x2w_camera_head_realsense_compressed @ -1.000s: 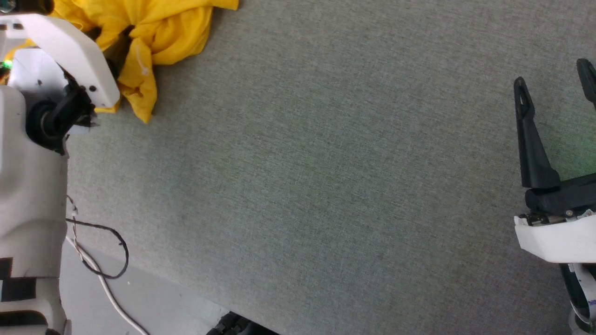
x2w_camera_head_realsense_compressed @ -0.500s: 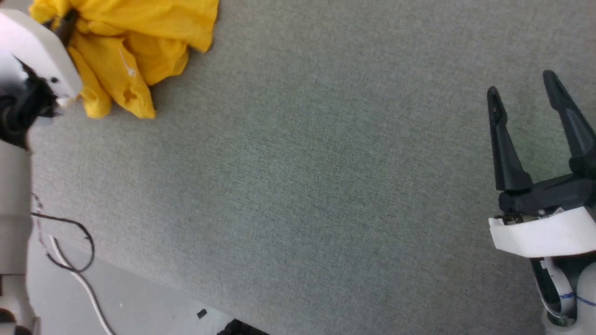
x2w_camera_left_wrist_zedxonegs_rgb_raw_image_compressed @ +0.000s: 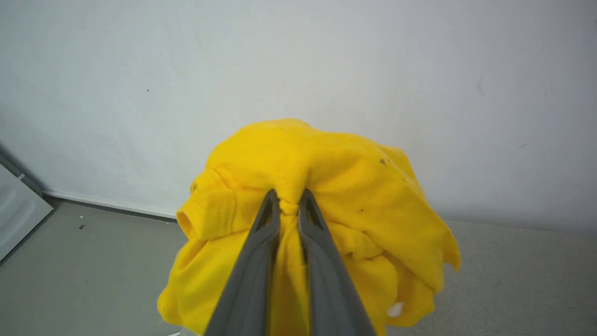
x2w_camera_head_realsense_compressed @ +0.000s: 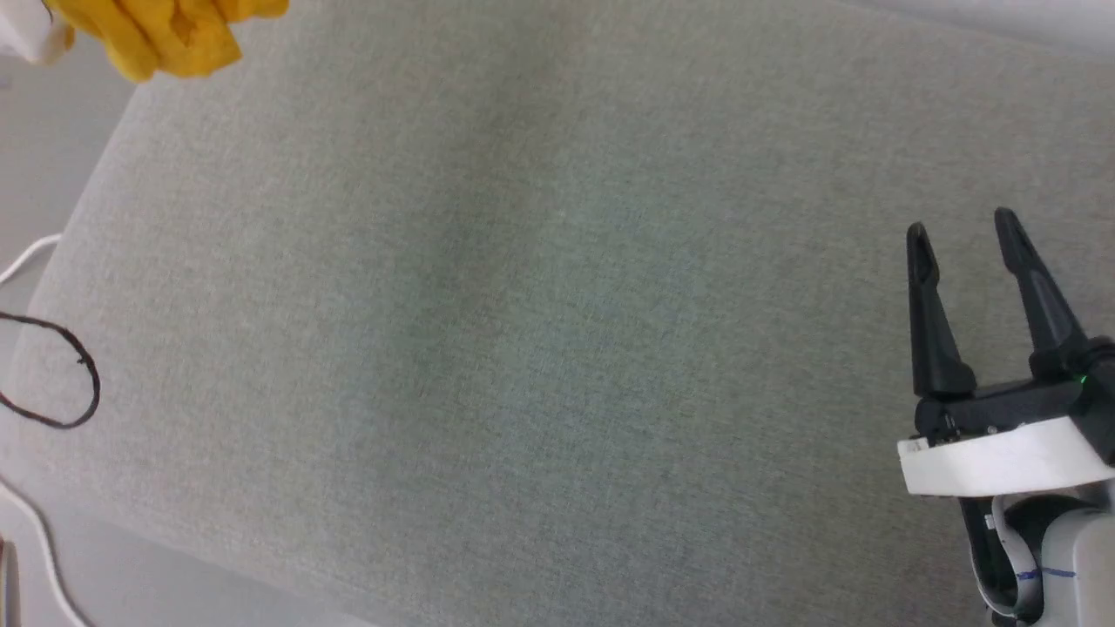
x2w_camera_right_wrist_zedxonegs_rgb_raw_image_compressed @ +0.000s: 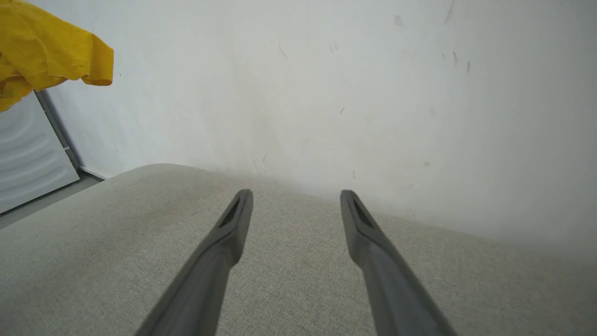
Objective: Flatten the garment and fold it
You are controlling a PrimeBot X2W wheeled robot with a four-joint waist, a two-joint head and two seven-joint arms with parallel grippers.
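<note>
grip first: the left gripper has its jaws pressed nearly together on a pinch of the shirt, and the cloth bunches up around the fingertips in a loose wad. in the head view the shirt sits at the far left corner, past the corner of the grey mat and apparently clear of it. the right gripper is well apart from it, low on the right over the mat, jaws spread wide and holding nothing.

my guess is that the step in hand is getting the shirt opened out so that it can be laid flat. to do that well, the wad should come back over the middle of the mat, since at the corner any cloth that drops may slide off the edge toward the cable. the pinch looks to be on a fold in mid-cloth, not on an edge, so one arm alone will not open it. the right gripper needs a true edge. the sleeve cuff, just left of the fingers in the left wrist view, looks like the clearest one. then draw the two holds apart gently and lower the shirt so the hanging part touches down first.

as for heading, the shirt has no clear long axis now. it is a rounded lump draped from the pinch, with the cuff opening pointing to that view's left. i cannot tell which way collar or hem faces.
</note>
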